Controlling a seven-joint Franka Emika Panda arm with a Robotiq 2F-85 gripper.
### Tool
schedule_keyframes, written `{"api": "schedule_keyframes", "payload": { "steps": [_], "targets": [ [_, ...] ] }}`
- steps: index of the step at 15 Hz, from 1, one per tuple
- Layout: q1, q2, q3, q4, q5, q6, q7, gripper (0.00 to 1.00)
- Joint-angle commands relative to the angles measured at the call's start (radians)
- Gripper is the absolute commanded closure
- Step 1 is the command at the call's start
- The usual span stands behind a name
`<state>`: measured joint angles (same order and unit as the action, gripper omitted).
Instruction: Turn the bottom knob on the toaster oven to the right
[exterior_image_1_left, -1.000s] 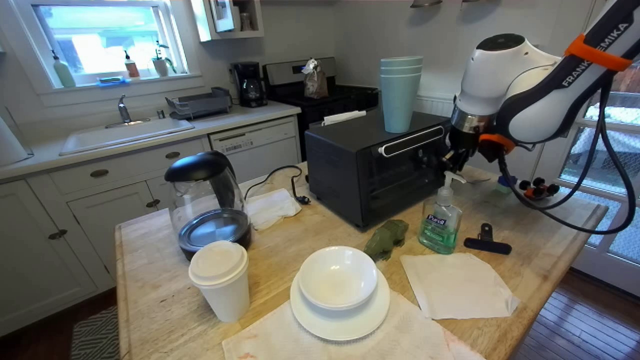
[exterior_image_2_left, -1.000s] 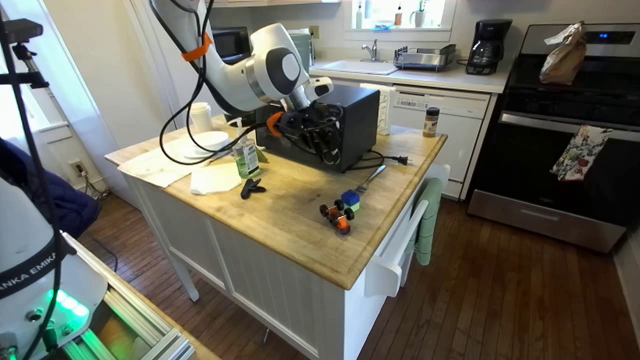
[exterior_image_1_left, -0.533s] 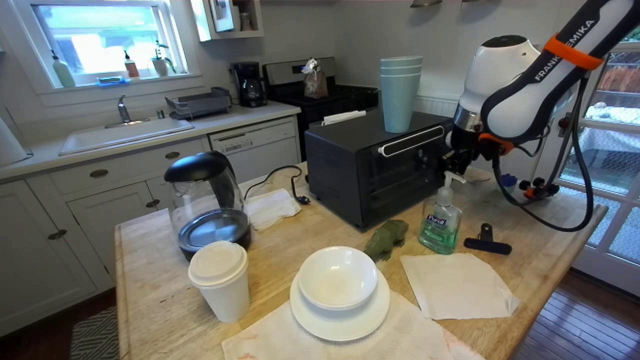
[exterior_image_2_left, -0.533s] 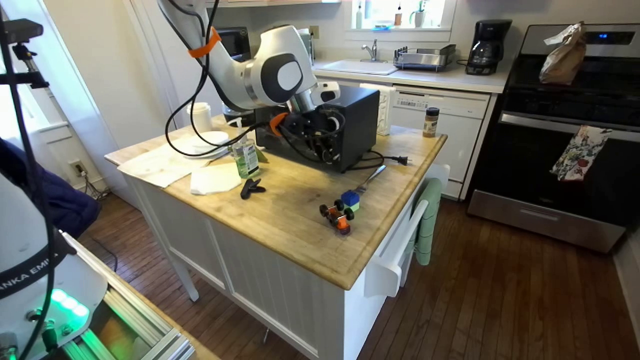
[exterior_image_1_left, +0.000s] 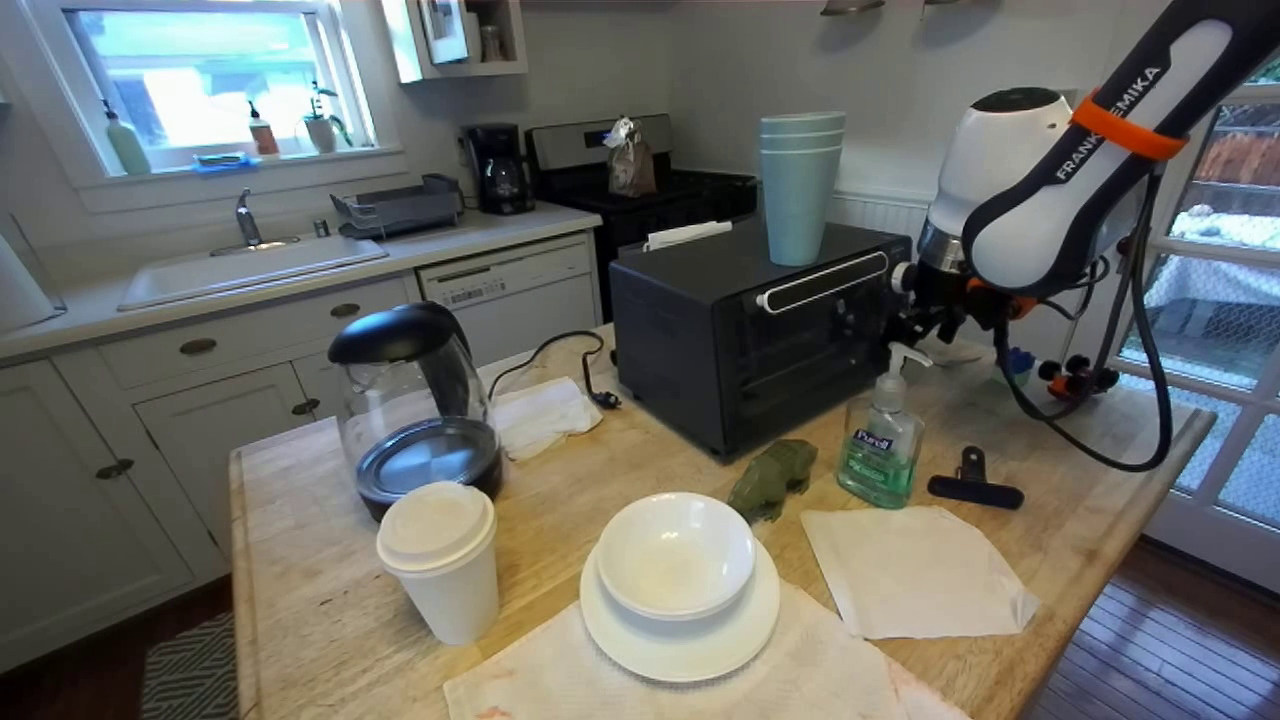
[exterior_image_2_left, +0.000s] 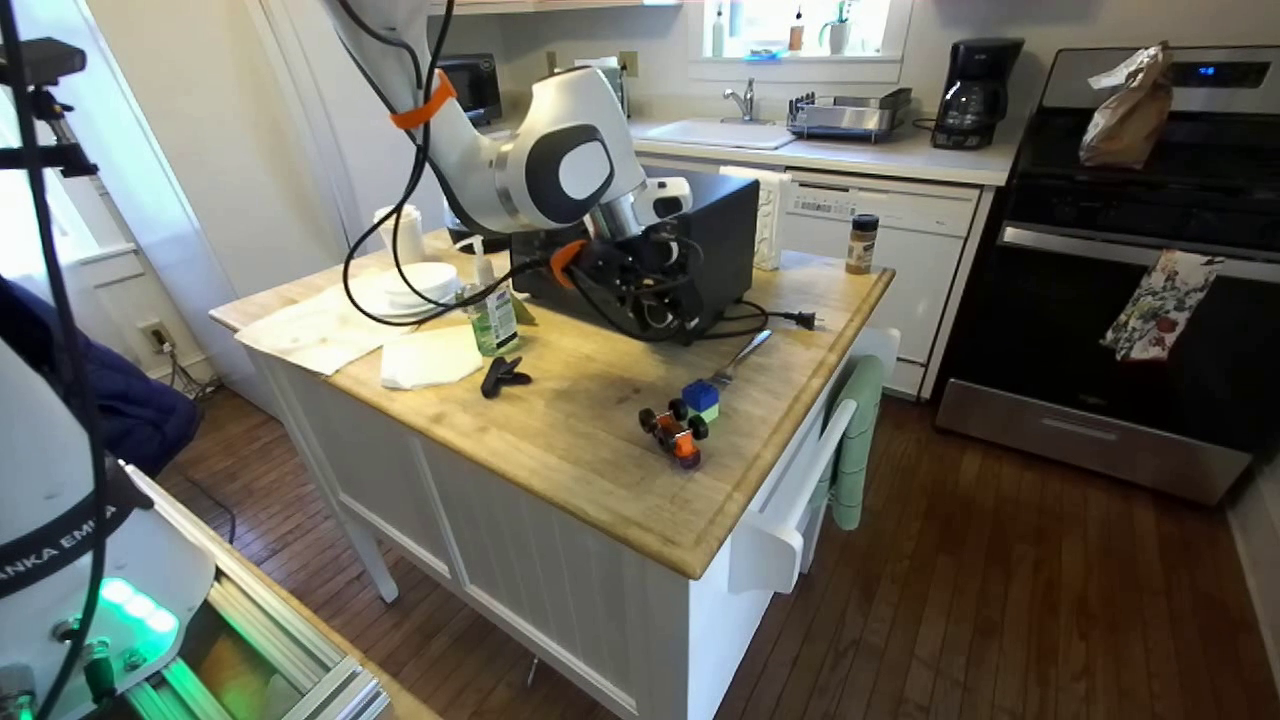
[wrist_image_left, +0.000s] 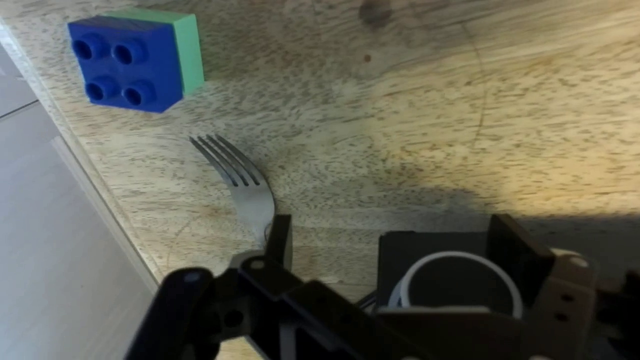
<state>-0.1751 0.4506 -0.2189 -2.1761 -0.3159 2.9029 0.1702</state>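
Jaws wide on the gripper (wrist_image_left: 395, 239), and there's a white-rimmed knob (wrist_image_left: 457, 282) on the toaster oven (exterior_image_1_left: 740, 330), between them in wrist view, nearer the right one

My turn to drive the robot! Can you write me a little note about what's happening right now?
Tool: open, jaws apart, nothing gripped.
Toaster oven: on the table, close to the tool.
Knob: white-ringed, showing between the jaws; likely the bottom one, can't be sure.
Done: tool is at the knob; can't tell about any turning.
Left: probably close, turn right, let go.
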Motion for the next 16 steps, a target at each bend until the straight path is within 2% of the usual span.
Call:
{"api": "schedule_keyframes", "payload": {
  "steps": [1,5,7,11,14,16],
  "targets": [
    [0.089,-0.014,-0.091,-0.016,-0.028,0.023,-0.029,0.0],
    [0.247,-0.03,-0.242,-0.032,-0.151,0.014,0.027,0.0],
    [0.306,-0.041,-0.291,-0.041,-0.198,-0.004,0.049,0.0],
    [0.381,-0.051,-0.357,-0.052,-0.272,-0.017,0.09,0.0],
    [0.414,-0.046,-0.392,-0.046,-0.319,-0.022,0.124,0.0],
    [0.415,-0.041,-0.389,-0.042,-0.341,-0.026,0.127,0.0]
  ]
}}
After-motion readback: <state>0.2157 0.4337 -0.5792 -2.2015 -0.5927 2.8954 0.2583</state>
